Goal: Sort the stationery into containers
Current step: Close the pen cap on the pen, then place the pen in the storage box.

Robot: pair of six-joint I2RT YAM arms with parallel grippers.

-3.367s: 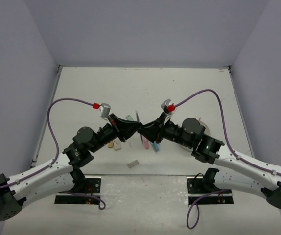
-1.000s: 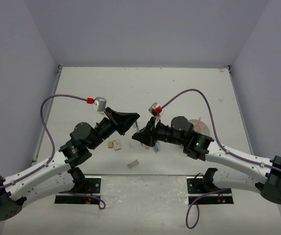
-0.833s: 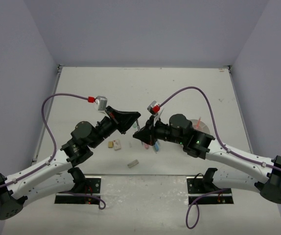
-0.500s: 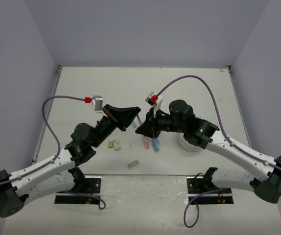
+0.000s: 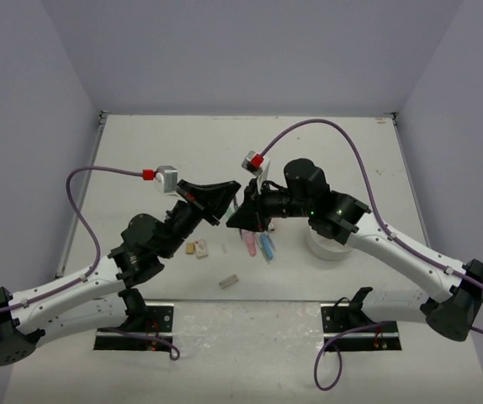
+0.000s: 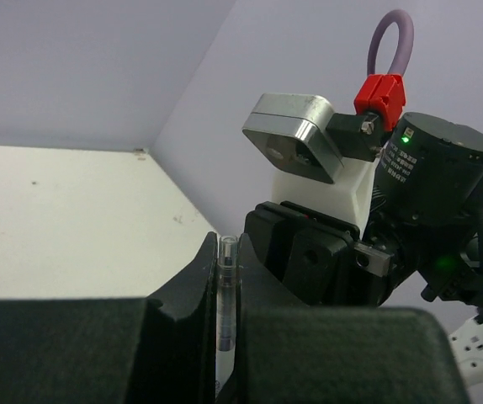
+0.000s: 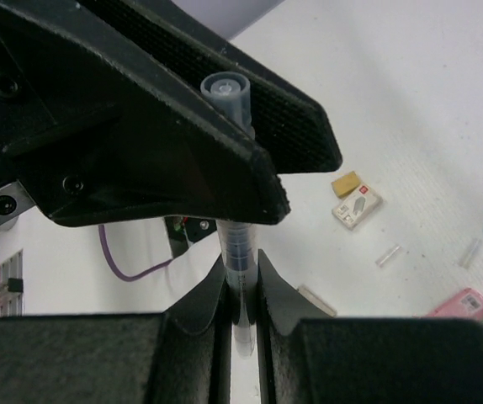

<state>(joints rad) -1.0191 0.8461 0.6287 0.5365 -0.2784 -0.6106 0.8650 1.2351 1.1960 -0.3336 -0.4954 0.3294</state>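
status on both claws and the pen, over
Left claw shut on thin clear plastic pen. Right claw shut on same pen, held above table. Round white organizer partly covered by right arm.

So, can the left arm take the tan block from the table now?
Probably not yet: the left tool is shut on the pen, which the right tool grips too. The tan block itself lies uncovered.

Clear-capped pen (image 7: 238, 252) pinched aloft in both jaws; pastel pieces (image 5: 265, 246) lie loose near the white organizer (image 5: 323, 249).
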